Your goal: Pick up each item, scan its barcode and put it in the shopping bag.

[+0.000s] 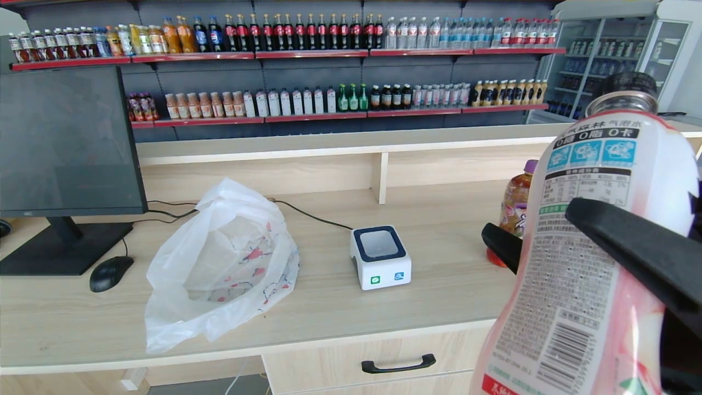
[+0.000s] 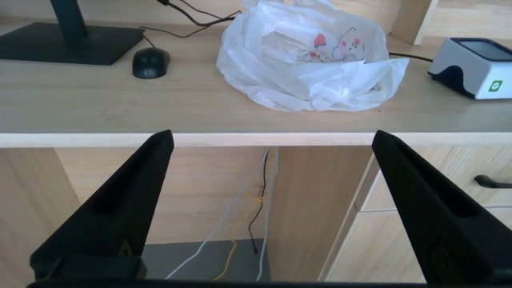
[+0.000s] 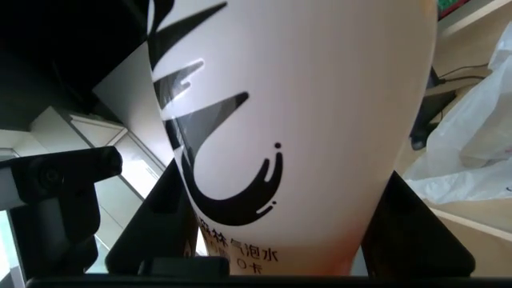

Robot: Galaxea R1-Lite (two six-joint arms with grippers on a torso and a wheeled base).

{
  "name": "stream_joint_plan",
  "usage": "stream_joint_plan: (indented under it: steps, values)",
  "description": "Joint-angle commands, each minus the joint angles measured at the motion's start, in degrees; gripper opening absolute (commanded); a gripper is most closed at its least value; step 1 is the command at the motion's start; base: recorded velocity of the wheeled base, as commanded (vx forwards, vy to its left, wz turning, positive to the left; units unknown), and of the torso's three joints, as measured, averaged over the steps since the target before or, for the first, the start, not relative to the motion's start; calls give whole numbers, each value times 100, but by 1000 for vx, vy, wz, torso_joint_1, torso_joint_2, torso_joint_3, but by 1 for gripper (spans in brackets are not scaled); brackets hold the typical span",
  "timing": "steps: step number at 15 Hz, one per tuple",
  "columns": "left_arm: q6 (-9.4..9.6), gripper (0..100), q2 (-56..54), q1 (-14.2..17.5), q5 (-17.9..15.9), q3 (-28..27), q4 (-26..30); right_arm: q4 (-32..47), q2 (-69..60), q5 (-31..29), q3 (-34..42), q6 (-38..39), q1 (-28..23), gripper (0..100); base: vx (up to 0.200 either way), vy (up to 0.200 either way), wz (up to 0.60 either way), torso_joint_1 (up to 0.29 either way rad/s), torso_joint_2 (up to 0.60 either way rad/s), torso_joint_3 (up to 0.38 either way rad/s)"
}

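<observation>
Pale woodgrain counter (image 1: 439, 219), crinkled plastic shopping bag (image 1: 225, 263), right gripper (image 1: 543, 230) clasping curvy bottle (image 1: 581, 296)

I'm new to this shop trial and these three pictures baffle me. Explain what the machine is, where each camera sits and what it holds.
This is a two-armed robot at a shop counter. The wide picture comes from a camera on its head; the other two from cameras on its wrists. On the counter are a white shopping bag, a small scanner, a monitor, a mouse and a purple-capped bottle. The right hand grips a pink-labelled drink bottle, close to the head camera. The left hand is open, holds nothing and sits low in front of the counter.
</observation>
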Motion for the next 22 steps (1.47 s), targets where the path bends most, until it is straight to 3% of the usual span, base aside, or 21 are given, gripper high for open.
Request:
stream_joint_plan:
  steps: [1,15,18,22]
  values:
    - [2,100,-2,0,1,-1,-1,-6,46,2,-4,2,2,0,0,0,0,0,0,0]
    - [-7,100,-2,0,1,-1,-1,-6,1294,-34,-57,-340,-578,0,0,0,0,0,0,0]
    - [2,100,-2,0,1,-1,-1,-6,1742,-157,-206,-885,-974,0,0,0,0,0,0,0]
    - [2,100,-2,0,1,7,-1,-6,2358,-614,-540,-1342,-1062,0,0,0,0,0,0,0]
